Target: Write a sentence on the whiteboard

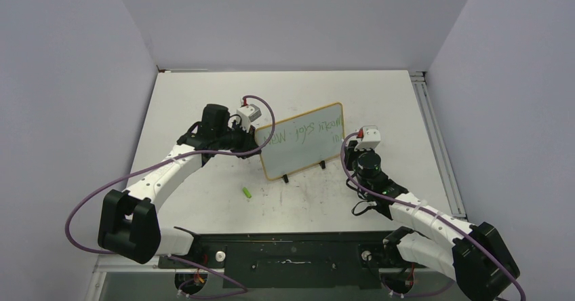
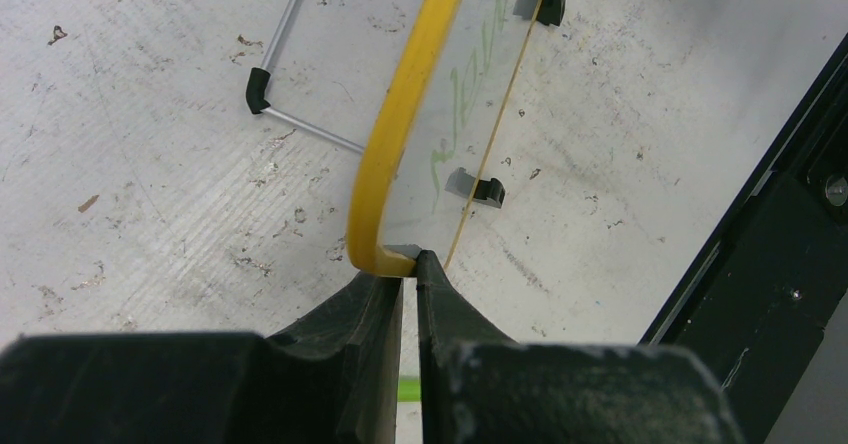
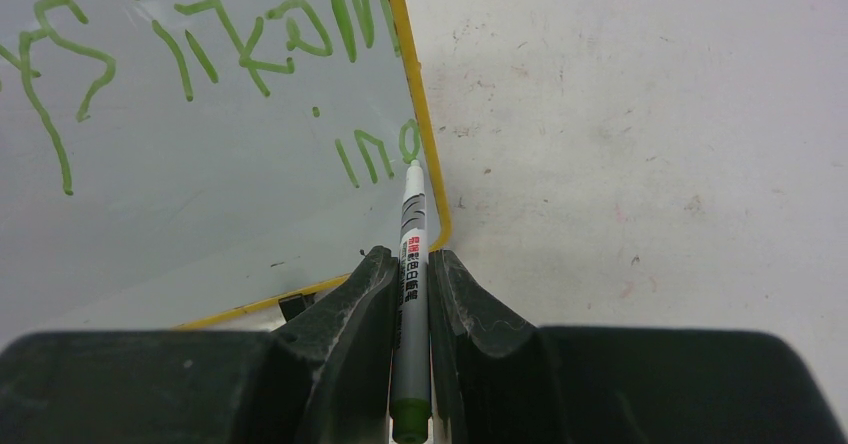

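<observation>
Black jaws of the left gripper pinch shut on the board at its left corner, bracing it upright on the table. A small green piece, probably the cap, lies just in front. Green words of the sentence cross the board, with a short second line. At its end the marker tip touches near the right frame, clamped in the right gripper. Little room is left there, so strokes should be small and light, the brace firm.

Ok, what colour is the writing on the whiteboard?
Green. The sentence on the whiteboard shows best in the right wrist view.
</observation>
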You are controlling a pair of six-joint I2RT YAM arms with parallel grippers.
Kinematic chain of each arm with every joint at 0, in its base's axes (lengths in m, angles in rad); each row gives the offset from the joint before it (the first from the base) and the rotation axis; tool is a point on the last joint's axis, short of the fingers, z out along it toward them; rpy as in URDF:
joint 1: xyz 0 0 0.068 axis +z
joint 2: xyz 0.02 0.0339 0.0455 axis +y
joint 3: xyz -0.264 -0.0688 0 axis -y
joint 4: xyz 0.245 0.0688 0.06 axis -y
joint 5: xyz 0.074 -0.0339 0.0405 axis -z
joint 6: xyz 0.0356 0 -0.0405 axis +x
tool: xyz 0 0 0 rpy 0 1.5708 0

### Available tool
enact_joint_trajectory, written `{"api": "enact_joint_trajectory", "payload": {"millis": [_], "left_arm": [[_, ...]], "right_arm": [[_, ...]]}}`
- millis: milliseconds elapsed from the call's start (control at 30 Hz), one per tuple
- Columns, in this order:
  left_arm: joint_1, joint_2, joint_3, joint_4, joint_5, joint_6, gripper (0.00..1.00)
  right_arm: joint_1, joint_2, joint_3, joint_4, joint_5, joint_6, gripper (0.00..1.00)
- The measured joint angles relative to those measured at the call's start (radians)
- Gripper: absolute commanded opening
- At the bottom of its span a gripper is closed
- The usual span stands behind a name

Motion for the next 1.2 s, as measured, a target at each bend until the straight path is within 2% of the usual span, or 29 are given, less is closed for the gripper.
{"api": "enact_joint_trajectory", "payload": {"millis": [800, 1200], "left_arm": [[-0.001, 0.0, 0.0, 0.0, 0.003, 0.0, 0.0], [-0.002, 0.0, 0.0, 0.0, 0.003, 0.0, 0.0]], "right_arm": [[0.003, 0.022, -0.004, -0.039, -0.014, 0.012, 0.05], [0.086, 0.017, -0.007, -0.047, 0.004, 0.024, 0.05]]}}
